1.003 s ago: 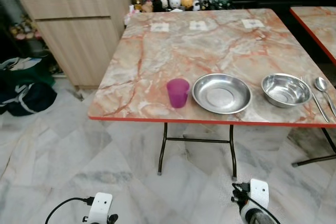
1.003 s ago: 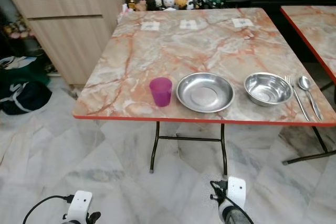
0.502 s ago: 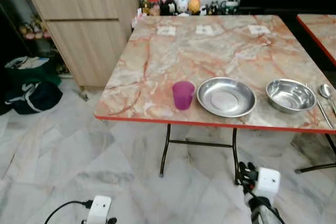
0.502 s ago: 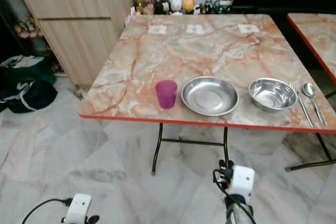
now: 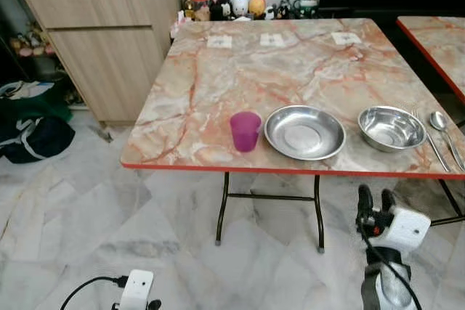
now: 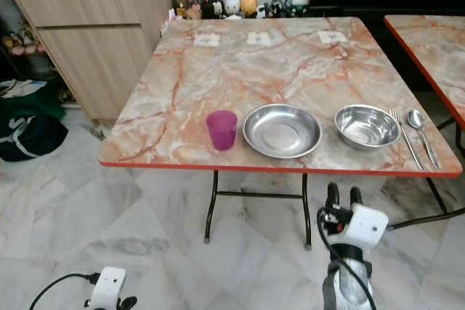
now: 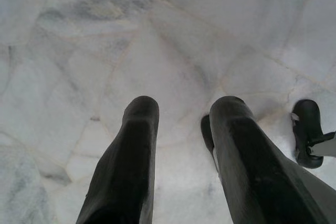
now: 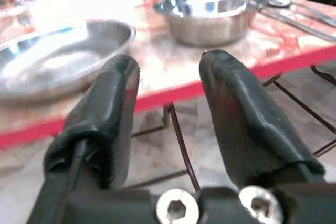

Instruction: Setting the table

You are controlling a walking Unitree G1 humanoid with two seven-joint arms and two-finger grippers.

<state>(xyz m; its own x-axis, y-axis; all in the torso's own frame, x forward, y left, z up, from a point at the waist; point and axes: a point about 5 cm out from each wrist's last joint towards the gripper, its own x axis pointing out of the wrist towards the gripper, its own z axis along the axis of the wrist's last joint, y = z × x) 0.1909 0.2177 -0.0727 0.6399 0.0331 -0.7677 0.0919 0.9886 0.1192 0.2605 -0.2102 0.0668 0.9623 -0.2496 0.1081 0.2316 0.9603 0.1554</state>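
Now the right gripper [image 5: 375, 200] has risen at lower right toward the table [image 5: 218, 85] edge, fingers parted and empty, below the bowl [image 5: 391, 128] it likely targets; the left gripper [image 7: 181, 145] hangs open over floor.

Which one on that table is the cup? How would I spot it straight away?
Look at the marble-patterned table with the red edge, along its near side. The cup stands upright at the left end of the row, beside the flat steel plate. It alone is purple plastic; its neighbours are shiny metal.

Purple cup [image 5: 245, 131], shiny silver plate [image 5: 304, 132] and bowl [image 5: 391, 128] on a pink-veined marble surface [image 5: 240, 70] edged red.
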